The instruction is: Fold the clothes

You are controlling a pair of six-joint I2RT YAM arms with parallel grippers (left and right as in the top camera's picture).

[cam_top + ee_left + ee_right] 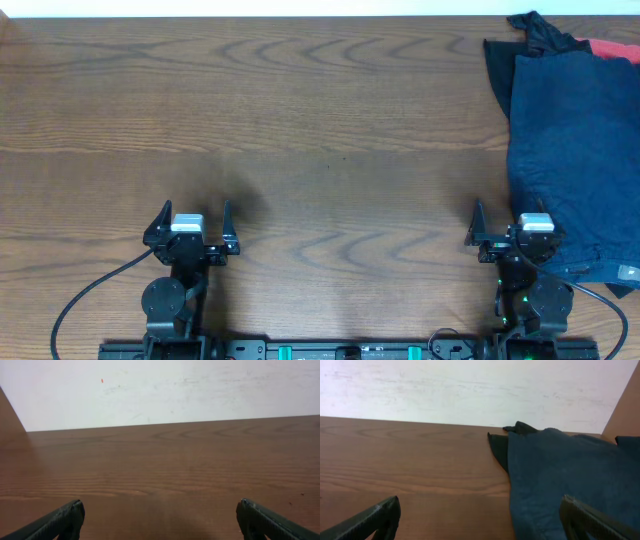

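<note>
A pile of clothes lies at the table's right edge. On top is a dark blue denim-like garment point(575, 150), also in the right wrist view point(560, 475). A black piece point(535, 35) and a red piece point(608, 46) stick out behind it; the black piece also shows in the right wrist view point(506, 442). My right gripper point(510, 213) is open and empty at the near right, its right finger over the denim's near edge. My left gripper point(195, 212) is open and empty at the near left, over bare wood point(160, 505).
The wooden table point(300, 120) stretches between the arms. A white wall point(160, 390) stands behind its far edge. A small grey tag point(628, 271) shows on the denim's near right corner. Cables run from both arm bases at the front edge.
</note>
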